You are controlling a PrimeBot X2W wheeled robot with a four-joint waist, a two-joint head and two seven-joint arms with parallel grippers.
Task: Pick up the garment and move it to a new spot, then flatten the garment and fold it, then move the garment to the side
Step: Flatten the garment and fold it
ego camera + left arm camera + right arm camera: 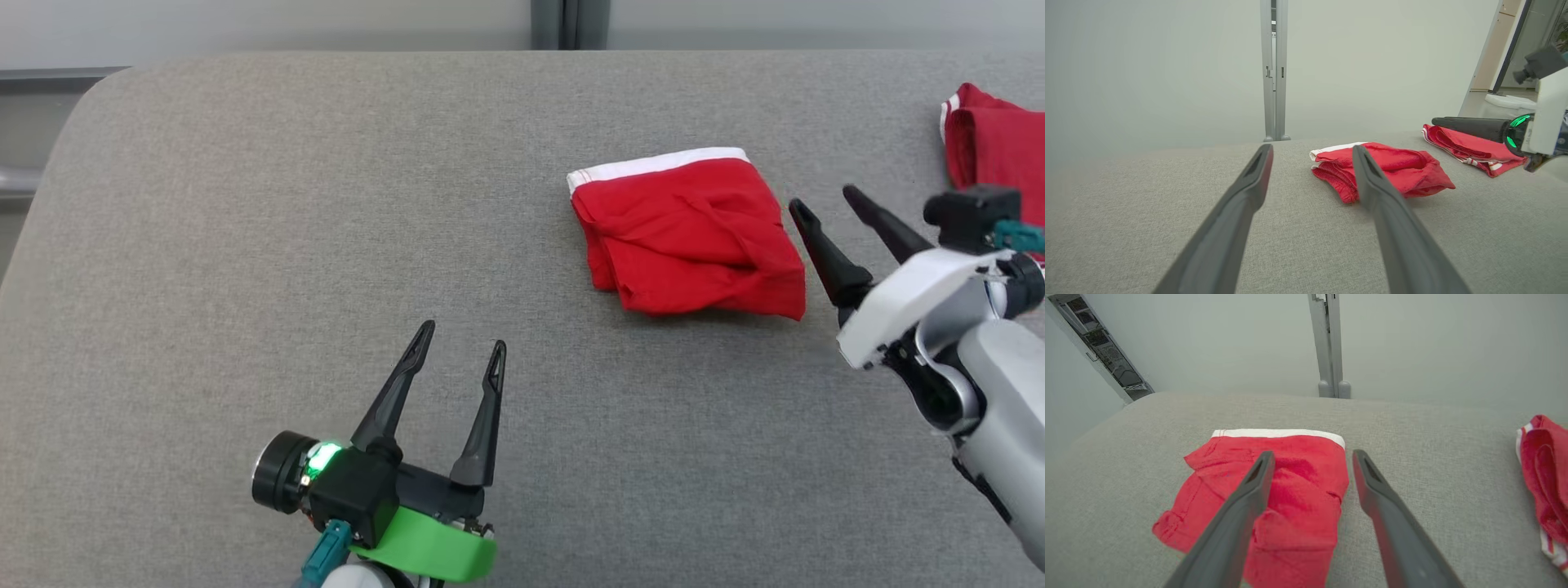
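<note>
My left gripper (462, 336) and right gripper (823, 198) both stand wide apart, empty, with the folded red garment (686, 233) lying just left of my right fingertips, untouched.

Your left end effector (462, 336) sits at the lower left of the head view, its two dark fingers (392, 400) spread wide, pointing up and slightly right; a green collar (424, 551) rings its wrist and a green lamp (325, 457) glows on the housing; your right end effector (823, 198) reaches in from the right on a pale forearm (1000, 433), fingers likewise parted, angled up and to the left; both grasp nothing.
</note>
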